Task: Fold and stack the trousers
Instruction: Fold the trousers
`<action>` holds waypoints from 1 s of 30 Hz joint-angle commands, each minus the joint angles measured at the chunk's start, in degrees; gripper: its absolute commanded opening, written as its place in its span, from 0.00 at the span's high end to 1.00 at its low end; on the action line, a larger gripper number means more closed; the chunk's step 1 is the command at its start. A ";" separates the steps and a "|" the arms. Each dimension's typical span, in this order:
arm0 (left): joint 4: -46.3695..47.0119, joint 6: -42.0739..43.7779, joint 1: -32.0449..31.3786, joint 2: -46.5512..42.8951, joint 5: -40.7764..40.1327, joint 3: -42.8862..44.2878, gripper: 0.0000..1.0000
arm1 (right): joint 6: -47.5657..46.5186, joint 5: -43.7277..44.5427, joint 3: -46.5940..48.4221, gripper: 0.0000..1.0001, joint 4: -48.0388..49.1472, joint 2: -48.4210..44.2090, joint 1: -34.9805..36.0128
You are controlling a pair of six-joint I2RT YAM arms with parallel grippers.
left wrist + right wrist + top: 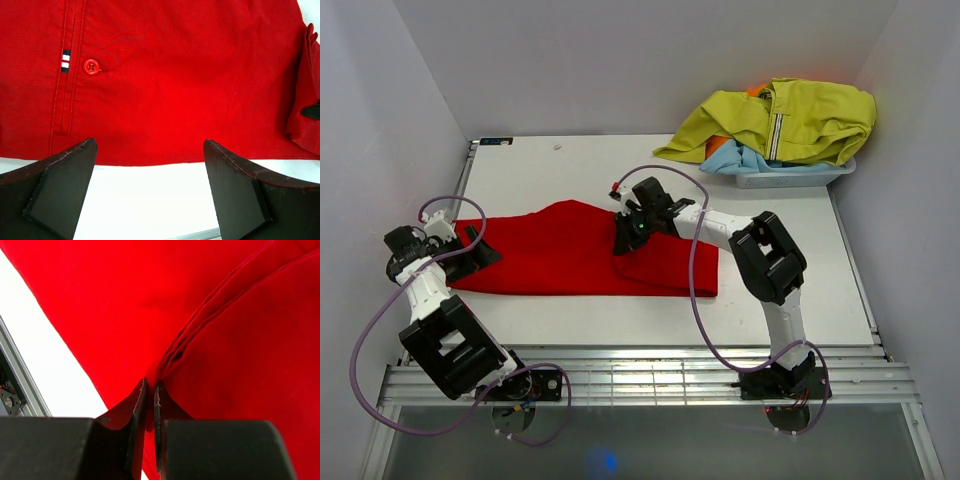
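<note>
**Near edge.** The left gripper stands wide open and empty at the left end of the trousers. In its wrist view the fingertips sit over the cloth, just past its edge, near a button and a striped tab.

**Centre.** The trousers lie across the table from left to right. The right gripper is closed narrow on a raised fold of them, and only its tips bite the layered edge.

**Risks, as judged.**
- The hold is shallow. A quick pull may slip the fold free or take only some of the layers, which would skew the fold.
- Nothing pins the left end. Dragging the fold over may slide the whole garment instead of folding it.
- The right arm's cable loops across the cloth and may snag or rumple it.

**Far right.** A bin holds a yellow-green jacket heaped over its rim, a blue garment beneath it, and a glimpse of orange. It is well apart from the trousers. Whether it holds anything more cannot be told.
</note>
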 commanded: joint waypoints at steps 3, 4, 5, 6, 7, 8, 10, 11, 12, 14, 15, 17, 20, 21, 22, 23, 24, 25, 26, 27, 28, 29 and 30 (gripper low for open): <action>1.05 0.71 -0.10 -1.70 0.18 -0.65 0.02 | 1.70 -0.77 4.54 0.92 1.46 0.49 1.70; 1.05 0.88 -0.10 -1.62 0.18 -0.74 0.02 | 1.87 -0.77 4.37 0.92 1.63 0.14 1.97; 1.05 0.80 -0.19 -1.70 0.00 -0.74 0.02 | 1.96 -0.68 4.19 0.92 1.81 -0.21 2.23; 1.13 0.89 -0.11 -1.70 -0.09 -0.74 0.02 | 2.48 -0.59 4.02 0.92 1.81 -0.57 2.76; 1.05 0.97 -0.10 -1.71 -0.09 -0.74 0.02 | 2.66 -0.59 3.58 0.92 1.81 -1.27 2.93; 1.05 0.89 -0.10 -1.71 0.00 -0.74 0.02 | 2.84 -0.42 3.23 0.92 1.89 -1.62 3.20; 1.13 0.98 -0.10 -1.88 -0.09 -0.65 0.02 | 3.37 -0.24 2.53 0.92 1.89 -2.93 3.73; 1.13 0.97 -0.19 -1.71 0.09 -0.56 0.02 | 3.54 0.02 2.26 0.92 1.72 -3.38 3.90; 1.05 0.97 -0.11 -1.71 0.00 -0.65 0.02 | 3.80 0.11 2.00 0.92 1.72 -3.73 4.08; 1.13 0.89 -0.10 -1.71 0.09 -0.56 0.02 | 4.07 -0.24 1.73 0.92 1.28 -4.52 4.25; 1.13 0.80 -0.10 -1.79 0.17 -0.65 0.02 | 4.16 -0.33 1.56 0.92 0.84 -4.70 4.34; 1.13 0.97 -0.10 -1.88 0.09 -0.83 0.02 | 4.77 -0.50 0.51 0.92 0.84 -5.75 4.43; 1.22 1.06 -0.10 -1.97 -0.09 -1.18 0.02 | 5.21 -0.24 -0.47 0.92 1.54 -6.81 4.87; 1.31 1.06 -0.10 -2.06 -0.09 -1.27 0.02 | 5.21 -0.15 -0.55 0.92 1.63 -6.72 5.04; 1.40 0.98 -0.10 -2.06 0.00 -1.44 0.02 | 5.21 -0.07 -0.38 0.92 1.81 -5.85 5.05; 1.40 0.89 -0.10 -1.97 0.09 -1.44 0.02 | 5.47 -0.06 -0.03 0.92 1.72 -5.23 5.05; 1.40 0.80 -0.10 -1.88 0.17 -1.36 0.02 | 5.48 -0.15 0.93 0.92 1.63 -3.84 5.05; 1.40 0.80 -0.10 -1.88 0.18 -1.18 0.02 | 5.56 -0.24 1.37 0.92 1.81 -3.04 5.22; 1.40 0.71 -0.10 -1.88 0.00 -1.18 0.02 | 5.65 -0.33 1.81 0.92 1.98 -2.33 5.31; 1.40 0.71 -0.10 -1.97 0.09 -1.18 0.02 | 5.65 -0.41 2.43 0.92 2.16 -1.54 5.40; 1.31 0.80 -0.10 -2.06 0.09 -1.18 0.02 | 5.65 -0.85 3.48 0.92 2.42 0.03 5.48; 1.31 0.80 -0.10 -2.06 0.00 -1.27 0.02 | 5.57 -1.46 4.10 0.92 2.68 0.92 5.66; 1.22 0.89 -0.10 -2.23 -0.09 -1.18 0.02 | 5.65 -1.91 4.71 0.92 2.77 1.71 5.83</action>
